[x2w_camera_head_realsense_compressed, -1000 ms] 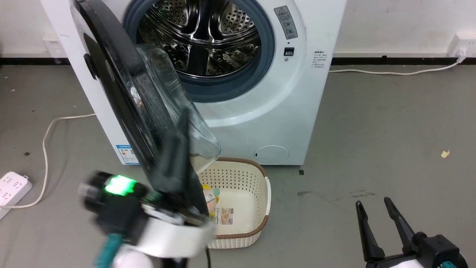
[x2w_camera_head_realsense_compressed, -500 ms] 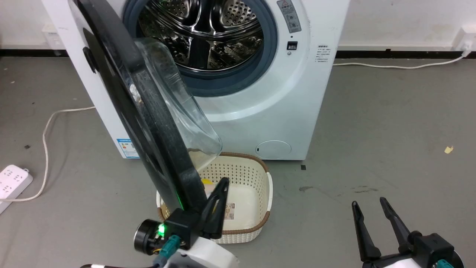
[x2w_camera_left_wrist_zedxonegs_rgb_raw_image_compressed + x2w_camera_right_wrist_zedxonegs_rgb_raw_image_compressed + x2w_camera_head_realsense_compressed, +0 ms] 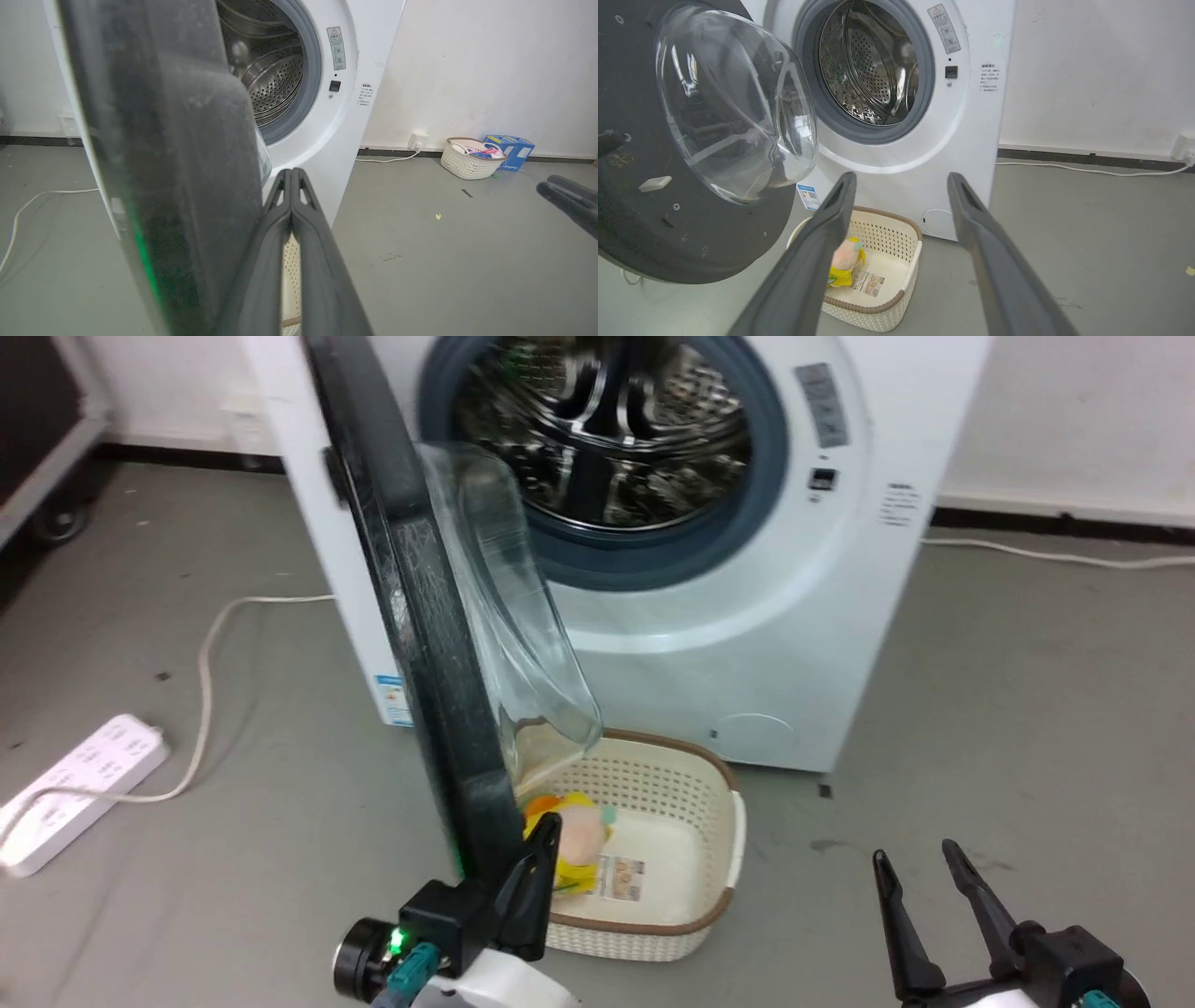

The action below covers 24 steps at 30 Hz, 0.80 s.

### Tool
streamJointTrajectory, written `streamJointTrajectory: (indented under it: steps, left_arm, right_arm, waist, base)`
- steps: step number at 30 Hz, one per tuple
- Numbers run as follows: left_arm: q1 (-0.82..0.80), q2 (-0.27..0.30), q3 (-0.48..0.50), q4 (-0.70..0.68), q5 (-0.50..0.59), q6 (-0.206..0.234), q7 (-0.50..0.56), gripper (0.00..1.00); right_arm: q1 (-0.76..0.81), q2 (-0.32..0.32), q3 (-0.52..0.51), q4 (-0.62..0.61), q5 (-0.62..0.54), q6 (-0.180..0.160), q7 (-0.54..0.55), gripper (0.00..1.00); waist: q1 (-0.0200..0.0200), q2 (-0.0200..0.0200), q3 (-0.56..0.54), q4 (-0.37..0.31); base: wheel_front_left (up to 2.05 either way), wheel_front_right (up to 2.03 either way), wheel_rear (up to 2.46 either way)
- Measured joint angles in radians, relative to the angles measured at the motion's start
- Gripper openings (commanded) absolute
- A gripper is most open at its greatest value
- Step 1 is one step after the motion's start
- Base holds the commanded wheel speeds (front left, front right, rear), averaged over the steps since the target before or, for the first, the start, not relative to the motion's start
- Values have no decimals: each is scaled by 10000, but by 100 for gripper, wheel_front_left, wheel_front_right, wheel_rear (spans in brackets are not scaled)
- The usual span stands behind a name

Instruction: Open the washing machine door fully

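The washing machine door [image 3: 411, 588] stands swung out from the washing machine [image 3: 747, 644], roughly edge-on to your head view, hinged at the machine's left side, with the drum mouth uncovered; I judge it about halfway through its swing, so the step in hand is the outward push. Your left tool [image 3: 549, 826] is clenched on nothing, its fingers pressed together and lying just beside the inner face of the door low on its free rim; whether they actually touch it I cannot tell. Use the flat side of those shut fingers as a pusher. Stay on the black rim, far from the hinge where leverage is best, and off the bulging glass bowl. Sweep in an arc about the hinge, not a straight line, or the fingers will likely slide off the glossy edge. Mind the basket [image 3: 728, 821] and the plush toy [image 3: 579, 840] directly beneath your wrist, and the power strip [image 3: 75, 789] on the floor to the left. Your right tool [image 3: 915, 854] is released, jaws spread and empty, well apart on the right; leave it parked there.
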Motion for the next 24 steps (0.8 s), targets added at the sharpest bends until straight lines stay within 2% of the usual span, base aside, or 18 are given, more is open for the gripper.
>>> streamJointTrajectory:
  steps: [5,13,24]
  left_arm:
    - [76,211,351,38,-115,196,0,0]
    - [105,1099,1438,-56,-447,523,105,0]
    - [-568,2476,3342,102,-1252,727,270,0]
  right_arm:
    - [15,0,84,38,2,0,0,100]
    - [9,4,257,96,0,0,0,100]
    - [-256,-6,382,174,-251,2,0,100]
  waist:
    - [0,0,-98,636]
    - [-1,-1,20,1536]
    - [1,0,1035,1836]
  base:
    - [0,0,0]
    - [0,0,0]
    - [0,0,0]
